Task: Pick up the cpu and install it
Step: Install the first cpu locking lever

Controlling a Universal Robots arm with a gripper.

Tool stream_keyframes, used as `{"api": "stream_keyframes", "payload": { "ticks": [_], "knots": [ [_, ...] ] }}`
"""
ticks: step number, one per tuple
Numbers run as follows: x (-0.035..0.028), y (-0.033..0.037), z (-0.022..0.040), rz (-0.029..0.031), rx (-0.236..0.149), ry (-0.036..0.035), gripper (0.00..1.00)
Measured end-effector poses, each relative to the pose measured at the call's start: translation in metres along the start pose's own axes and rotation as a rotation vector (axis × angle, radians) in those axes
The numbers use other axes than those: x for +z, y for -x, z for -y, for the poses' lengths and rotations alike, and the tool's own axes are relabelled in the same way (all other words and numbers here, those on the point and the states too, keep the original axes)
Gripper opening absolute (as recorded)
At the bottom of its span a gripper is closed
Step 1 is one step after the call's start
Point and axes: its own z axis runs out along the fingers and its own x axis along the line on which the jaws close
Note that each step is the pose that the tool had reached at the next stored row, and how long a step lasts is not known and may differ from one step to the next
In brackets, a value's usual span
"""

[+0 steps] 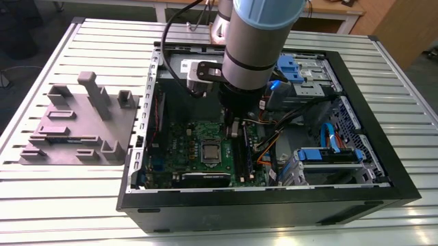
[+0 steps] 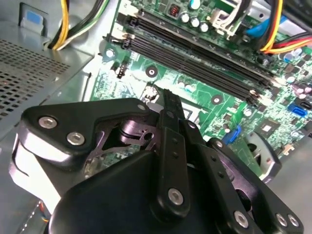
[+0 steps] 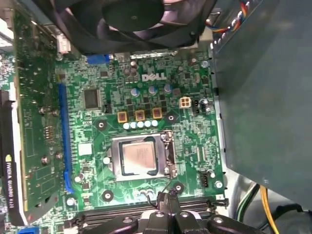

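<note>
The gripper (image 2: 168,105), jaws closed together on nothing, hangs just beside the cpu (image 3: 139,157) seated in its socket.

cpu (image 3: 139,159) seated in socket (image 3: 141,179) | claw (image 3: 168,207) near memory slots (image 3: 97,214)

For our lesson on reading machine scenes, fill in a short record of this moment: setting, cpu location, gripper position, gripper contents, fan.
setting: open computer case on a slatted table
cpu location: cpu lies flat in the socket on the green motherboard
gripper position: gripper over the memory slots, beside the socket
gripper contents: nothing seen between the closed fingers
fan: black fan at the board's edge
</note>
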Motion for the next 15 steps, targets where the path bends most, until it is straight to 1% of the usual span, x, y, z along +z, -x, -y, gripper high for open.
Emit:
{"api": "stream_keyframes", "payload": {
  "ticks": [3,5,7,10,13,15],
  "knots": [
    [-0.0002,-0.0035,0.0002,-0.0005,-0.006,0.0001,0.1],
    [0.0007,-0.0042,0.0004,-0.0003,-0.011,0.0005,0.1],
    [0.0008,-0.007,0.0006,-0.0009,-0.015,0.0009,0.1],
    [0.0021,-0.0083,0.0005,-0.0016,-0.017,0.0012,0.1],
    [0.0059,-0.0111,0.001,-0.002,-0.021,0.0022,0.1],
    [0.0083,-0.0114,0.001,-0.003,-0.025,0.0026,0.1]
  ]
}}
